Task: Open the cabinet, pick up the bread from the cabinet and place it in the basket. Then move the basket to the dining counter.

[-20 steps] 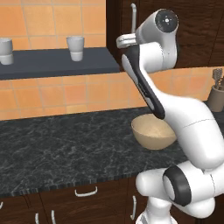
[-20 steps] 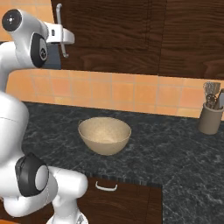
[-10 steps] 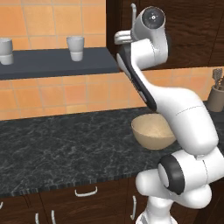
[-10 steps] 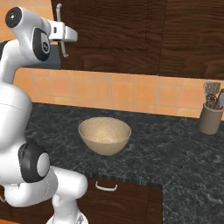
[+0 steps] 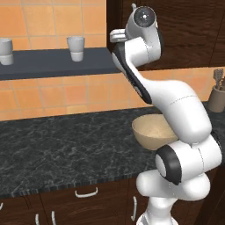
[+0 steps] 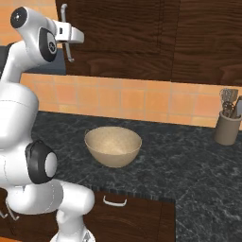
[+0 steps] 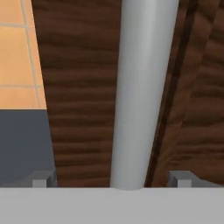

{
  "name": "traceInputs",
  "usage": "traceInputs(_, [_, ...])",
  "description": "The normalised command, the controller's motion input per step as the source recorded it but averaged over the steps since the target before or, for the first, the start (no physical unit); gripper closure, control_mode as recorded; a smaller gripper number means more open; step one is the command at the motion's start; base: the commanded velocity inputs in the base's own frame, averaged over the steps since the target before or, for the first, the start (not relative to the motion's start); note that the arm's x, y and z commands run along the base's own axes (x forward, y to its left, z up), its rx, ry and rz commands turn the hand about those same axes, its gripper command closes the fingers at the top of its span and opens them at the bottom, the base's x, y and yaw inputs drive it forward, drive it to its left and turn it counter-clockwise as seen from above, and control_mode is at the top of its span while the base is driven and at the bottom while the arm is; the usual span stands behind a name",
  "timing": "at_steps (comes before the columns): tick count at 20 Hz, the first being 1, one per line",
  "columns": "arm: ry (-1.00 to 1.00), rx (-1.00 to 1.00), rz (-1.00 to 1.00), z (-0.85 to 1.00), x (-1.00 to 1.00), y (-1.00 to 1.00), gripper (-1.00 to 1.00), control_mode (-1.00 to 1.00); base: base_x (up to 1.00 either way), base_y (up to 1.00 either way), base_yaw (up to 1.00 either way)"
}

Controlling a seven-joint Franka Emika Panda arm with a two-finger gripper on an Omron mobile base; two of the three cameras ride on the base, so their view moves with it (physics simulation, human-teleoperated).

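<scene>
1. My gripper (image 7: pixel 111 178) is spread wide, gripping nothing; the cabinet (image 7: pixel 83 100) handle (image 7: pixel 142 87) stands between its tips.
2. Closing off-centre, I'd risk slipping off the bar.
3. The basket (image 6: pixel 113 145) sits well below; a wide door-pull could swing my arm across it.

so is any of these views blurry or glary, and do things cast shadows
Hand view: the handle looms huge and soft-edged, evenly lit, no glare. Right base view: sharp; the basket casts only a faint shadow. Left base view: flat light, no glare on the worktop.
</scene>
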Motion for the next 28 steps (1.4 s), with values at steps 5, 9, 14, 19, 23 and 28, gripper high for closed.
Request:
traceInputs(5, [0.00, 0.00, 0.00, 0.00, 0.11, 0.00, 1.00, -1.00, 0.00, 0.00, 0.00])
traceInputs(9, [0.00, 0.00, 0.00, 0.00, 0.13, 0.00, 1.00, -1.00, 0.00, 0.00, 0.00])
traceInputs(14, [0.00, 0.00, 0.00, 0.00, 0.06, 0.00, 1.00, -1.00, 0.00, 0.00, 0.00])
traceInputs(19, [0.00, 0.11, 0.09, 0.00, -0.42, -0.19, 1.00, -1.00, 0.00, 0.00, 0.00])
traceInputs(23, [-0.12, 0.10, 0.25, -0.03, -1.00, -0.78, 1.00, -1.00, 0.00, 0.00, 0.00])
traceInputs(28, [-0.19, 0.19, 0.43, 0.00, -1.00, -1.00, 1.00, -1.00, 0.00, 0.00, 0.00])
